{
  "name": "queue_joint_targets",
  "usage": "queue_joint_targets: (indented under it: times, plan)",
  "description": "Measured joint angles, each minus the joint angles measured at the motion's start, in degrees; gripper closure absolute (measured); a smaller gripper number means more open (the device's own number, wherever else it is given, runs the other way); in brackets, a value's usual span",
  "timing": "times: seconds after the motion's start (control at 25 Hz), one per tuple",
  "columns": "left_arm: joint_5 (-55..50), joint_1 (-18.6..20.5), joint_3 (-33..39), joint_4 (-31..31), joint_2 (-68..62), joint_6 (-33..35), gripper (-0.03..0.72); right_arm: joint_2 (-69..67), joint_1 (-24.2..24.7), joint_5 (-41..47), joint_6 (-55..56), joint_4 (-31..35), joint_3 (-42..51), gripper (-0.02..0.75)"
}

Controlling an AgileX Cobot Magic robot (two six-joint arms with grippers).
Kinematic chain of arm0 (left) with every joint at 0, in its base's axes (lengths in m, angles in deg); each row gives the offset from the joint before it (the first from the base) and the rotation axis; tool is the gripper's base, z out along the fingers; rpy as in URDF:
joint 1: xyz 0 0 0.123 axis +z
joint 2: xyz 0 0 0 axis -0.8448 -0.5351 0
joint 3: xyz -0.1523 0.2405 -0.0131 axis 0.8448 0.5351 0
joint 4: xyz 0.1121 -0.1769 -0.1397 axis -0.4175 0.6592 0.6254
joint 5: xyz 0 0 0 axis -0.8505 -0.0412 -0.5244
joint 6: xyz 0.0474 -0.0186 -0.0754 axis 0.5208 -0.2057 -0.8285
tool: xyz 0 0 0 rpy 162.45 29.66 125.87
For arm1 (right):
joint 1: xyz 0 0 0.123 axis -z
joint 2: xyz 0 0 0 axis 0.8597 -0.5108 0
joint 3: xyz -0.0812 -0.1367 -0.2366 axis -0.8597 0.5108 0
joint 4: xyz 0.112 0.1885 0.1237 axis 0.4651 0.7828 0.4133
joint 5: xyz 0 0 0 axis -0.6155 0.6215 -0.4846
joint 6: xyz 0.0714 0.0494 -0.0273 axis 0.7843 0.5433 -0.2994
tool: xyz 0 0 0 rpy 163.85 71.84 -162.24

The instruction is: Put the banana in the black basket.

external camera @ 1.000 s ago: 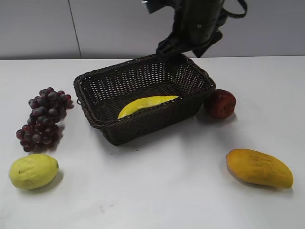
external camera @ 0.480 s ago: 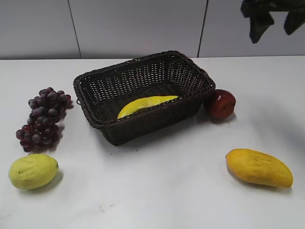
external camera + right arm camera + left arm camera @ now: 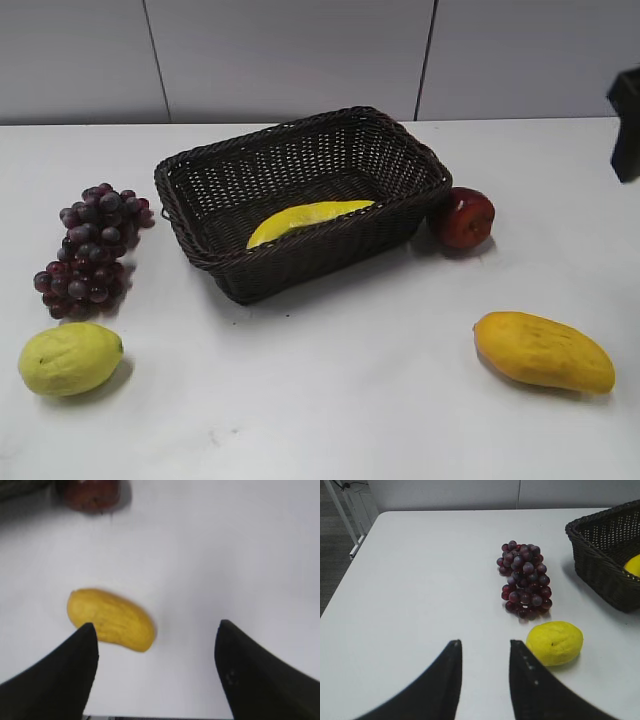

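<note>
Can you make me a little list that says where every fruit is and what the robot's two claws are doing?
banana: long curved bright-yellow banana lying inside the dark woven wicker basket
apple: round dark-red apple against the basket's right end
grapes: purple grape bunch left of the basket
lemon: yellow-green lemon in front of the grapes
mango: orange-yellow mango at front right
left gripper: open, empty
right gripper: wide open, empty, above the mango

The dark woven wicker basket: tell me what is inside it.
Inside the dark woven wicker basket lies one long bright-yellow banana on the floor, by the near wall. That wall hides the banana's lower edge and the nearest strip of floor; nothing else shows inside.
</note>
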Motion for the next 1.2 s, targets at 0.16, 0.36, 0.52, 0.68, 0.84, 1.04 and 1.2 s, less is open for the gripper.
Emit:
queue_joint_targets:
  times: [0.16,0.36,0.52,0.68,0.84,1.04,1.2]
  plan:
    - [0.00,0.00,0.00,0.00,0.00,0.00,0.453,12.02,-0.19,-3.76,0.13,1.06,11.03,0.157]
    - [0.00,0.00,0.00,0.00,0.00,0.00,0.453,27.43,-0.19,-6.96,0.18,1.26,21.64,0.158]
    - [0.00,0.00,0.00,0.00,0.00,0.00,0.453,39.97,-0.19,-8.00,0.18,1.26,27.25,0.158]
    - [0.00,0.00,0.00,0.00,0.00,0.00,0.453,51.82,-0.19,-7.93,0.25,1.21,31.24,0.158]
    - [0.00,0.00,0.00,0.00,0.00,0.00,0.453,61.08,-0.19,-6.78,0.25,0.89,34.41,0.158]
    - [0.00,0.00,0.00,0.00,0.00,0.00,0.453,66.99,-0.19,-6.48,0.25,0.83,38.35,0.158]
    - [0.00,0.00,0.00,0.00,0.00,0.00,0.453,67.30,-0.19,-7.14,0.25,0.85,42.75,0.158]
